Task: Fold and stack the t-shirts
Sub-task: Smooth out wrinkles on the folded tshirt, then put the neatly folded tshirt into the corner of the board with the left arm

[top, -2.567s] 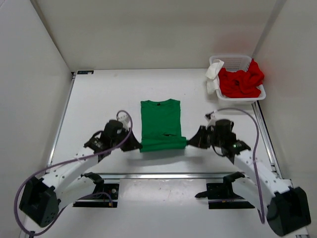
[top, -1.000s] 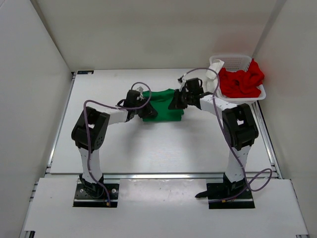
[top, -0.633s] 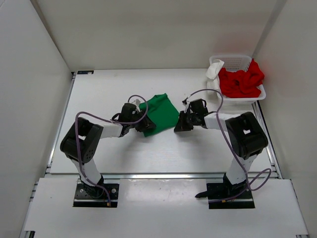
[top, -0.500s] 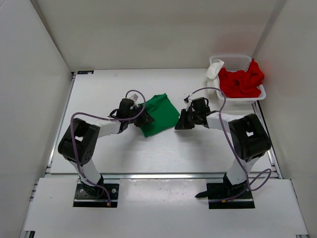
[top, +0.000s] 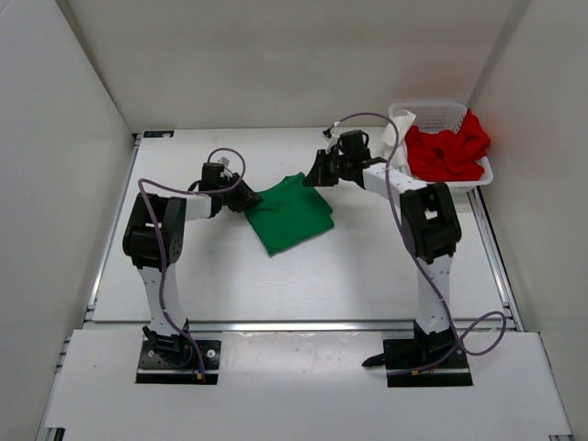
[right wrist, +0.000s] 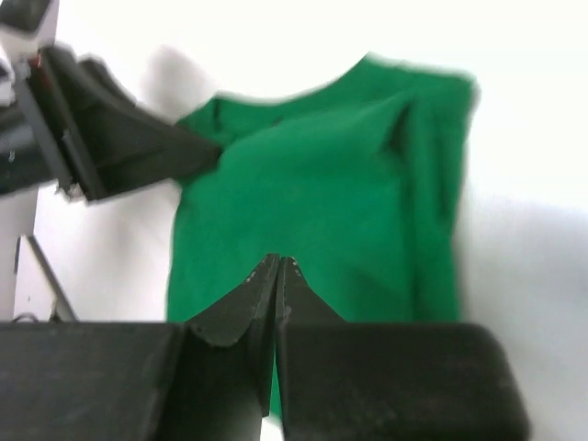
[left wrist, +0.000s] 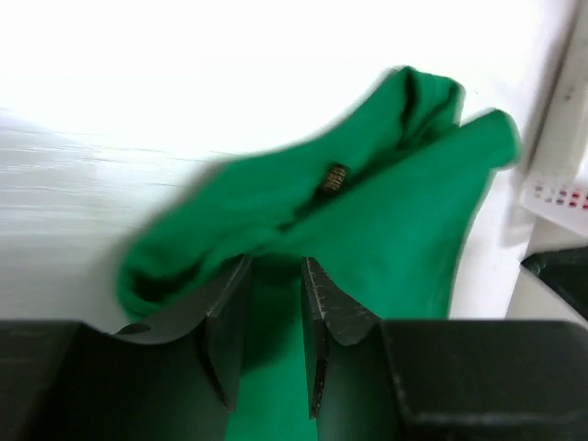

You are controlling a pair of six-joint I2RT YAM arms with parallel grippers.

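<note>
Two corners of one edge of the bright green soft cloth t-shirt are not yet held, and the coming move is judged to turn on that edge. The garment is laid folded into a compact, roughly square pad near the middle of the white table, turned cornerwise to the table edges. Its left corner is met by the left gripper, while the right gripper hovers above, near its far corner. The line between them slants from left up to the far right, and all the remaining cloth is spread to the near-right side of that line.

In the left wrist view green fabric is seen beyond the narrow slot between the fingers, with the pad spread ahead of them. In the right wrist view the fingers are pressed together; the green lies beyond them, with no hem pinched.

The left arm is nearer, since the right is still above the cloth. Well apart at the far right, the red cloth t-shirt is heaped in the white plastic mesh basket, and the white cloth t-shirt is draped over its left rim, both not yet folded.
</note>
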